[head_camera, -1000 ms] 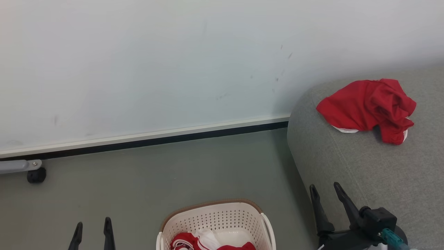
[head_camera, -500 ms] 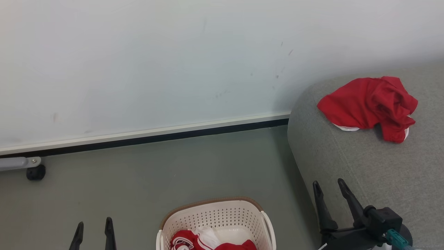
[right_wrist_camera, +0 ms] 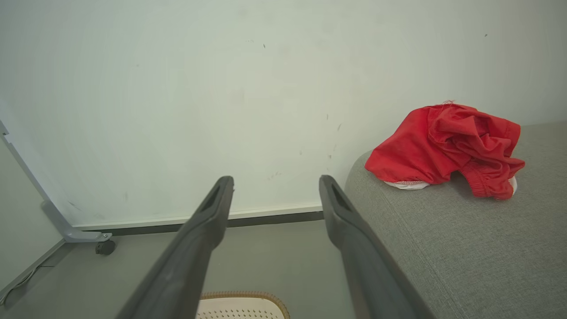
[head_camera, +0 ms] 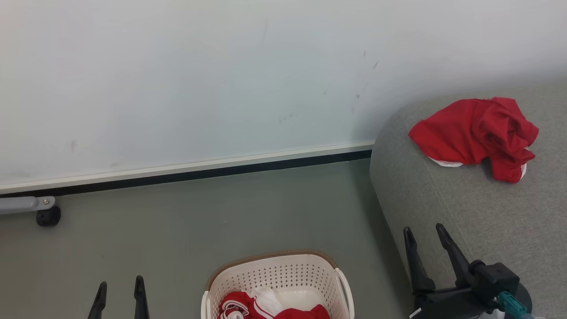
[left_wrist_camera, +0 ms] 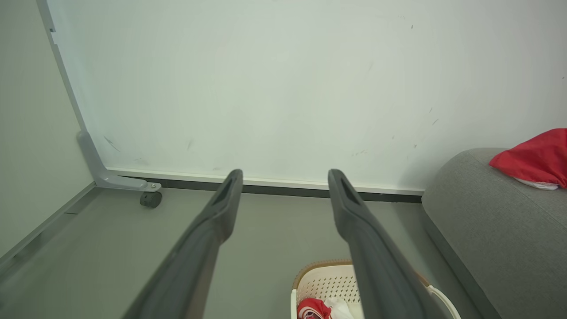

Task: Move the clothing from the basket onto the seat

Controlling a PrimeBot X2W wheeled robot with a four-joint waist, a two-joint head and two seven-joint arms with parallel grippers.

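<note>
Wall (head_camera: 177, 88): pale, scuffed.
Seat (head_camera: 465, 212): red garment (head_camera: 474, 133) on top.
Basket (head_camera: 274, 274): second red garment (head_camera: 239, 305) inside.
Left gripper (head_camera: 121, 282): jaws apart, empty.
Right gripper (head_camera: 423, 228): jaws apart, empty.

Long, dark, tapered jaws; the black wrist block (head_camera: 495, 278) bears a teal connector (head_camera: 509, 302).

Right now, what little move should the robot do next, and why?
Probably lower the right gripper toward the red garment lying in the basket. Both it and the left gripper are open and empty. One red piece already lies on the sofa, and the basket sits between the two grippers, so the rest looks ready to be picked up.
</note>
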